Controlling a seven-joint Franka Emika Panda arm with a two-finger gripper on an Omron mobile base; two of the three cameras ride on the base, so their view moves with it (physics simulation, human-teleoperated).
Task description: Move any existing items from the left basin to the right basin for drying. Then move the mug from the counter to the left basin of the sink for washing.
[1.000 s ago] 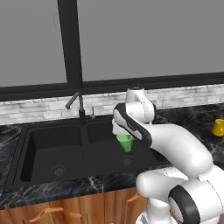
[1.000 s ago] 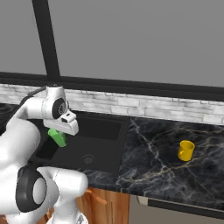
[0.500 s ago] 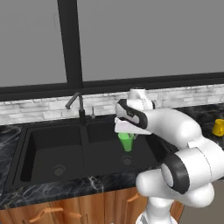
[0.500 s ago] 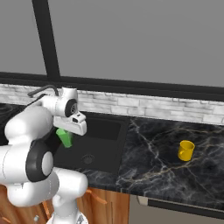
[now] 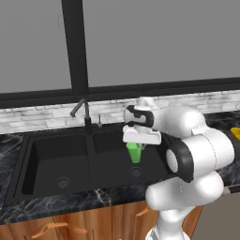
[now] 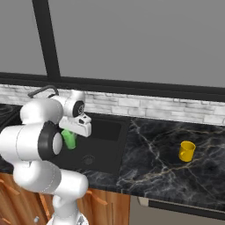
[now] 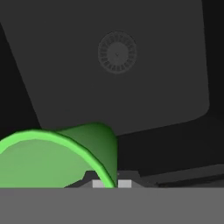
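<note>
My gripper (image 5: 136, 144) is shut on the rim of the bright green cup (image 5: 135, 153), which hangs above the floor of the right basin (image 5: 112, 161) of the black sink. The right base view has the same cup (image 6: 69, 139) under the gripper (image 6: 73, 132). In the hand view the green cup (image 7: 57, 159) sits at the lower left, between the fingertips, with the right basin's floor (image 7: 162, 87) and round drain (image 7: 117, 52) below it. The left basin (image 5: 51, 159) holds nothing that I can see. The yellow mug (image 6: 186, 150) stands on the marble counter (image 6: 154, 158) to the right, also at the right edge of the left base view (image 5: 234, 135).
A dark curved faucet (image 5: 83, 112) rises behind the sink's divider. A white brick backsplash (image 6: 145, 107) and a window run along the back. The arm's bulky white elbow (image 5: 199, 150) hangs over the sink's right end and the counter edge.
The arm has folded in closer to the base. The held green cup has drifted slightly right over the right basin, and the gripper has stayed shut.
</note>
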